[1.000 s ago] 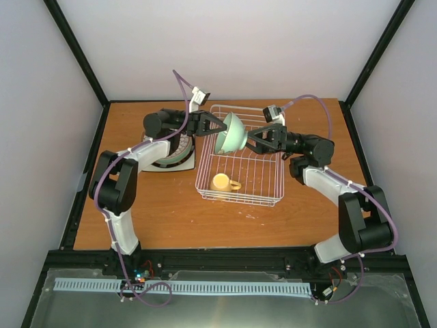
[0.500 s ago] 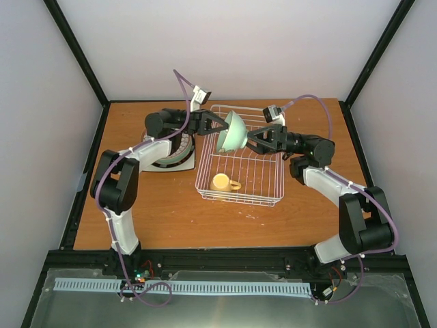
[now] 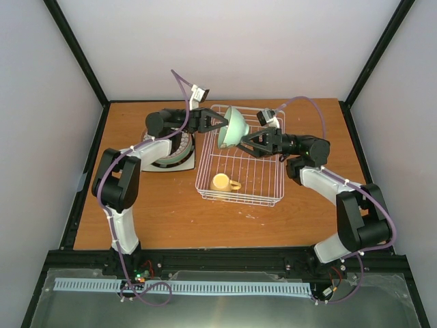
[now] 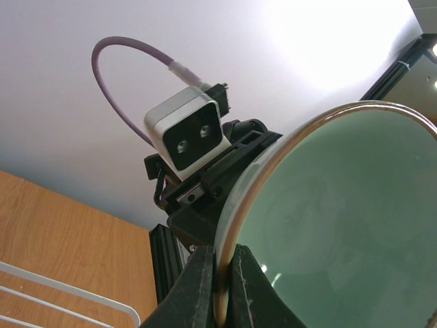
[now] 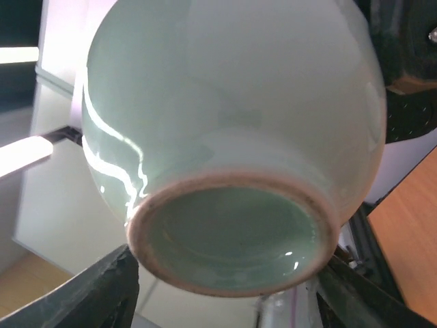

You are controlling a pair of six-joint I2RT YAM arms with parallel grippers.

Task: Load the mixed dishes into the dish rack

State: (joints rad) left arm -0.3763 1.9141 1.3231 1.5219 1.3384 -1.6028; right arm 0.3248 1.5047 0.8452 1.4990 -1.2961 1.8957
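A mint-green bowl point(image 3: 233, 128) hangs tilted on its side above the back of the white wire dish rack point(image 3: 239, 200). My left gripper point(image 3: 222, 124) is shut on the bowl's rim point(image 4: 229, 225), one finger inside and one outside. From the other side, my right gripper point(image 3: 241, 141) is open, its fingers point(image 5: 109, 294) standing on either side of the bowl's foot ring point(image 5: 232, 239). A yellow mug point(image 3: 220, 182) lies in the rack's front left. A stack of round plates point(image 3: 179, 147) on a square white plate point(image 3: 190, 164) sits left of the rack, partly hidden by my left arm.
The brown table point(image 3: 171, 212) is walled by a black frame and white panels. The right wrist camera point(image 4: 188, 133) shows close behind the bowl in the left wrist view. A corner of rack wire point(image 4: 68, 294) lies below.
The bowl has shifted slightly toward the back of the rack with the left arm. The right gripper's jaws have narrowed around the bowl's foot. The left grip is unchanged.
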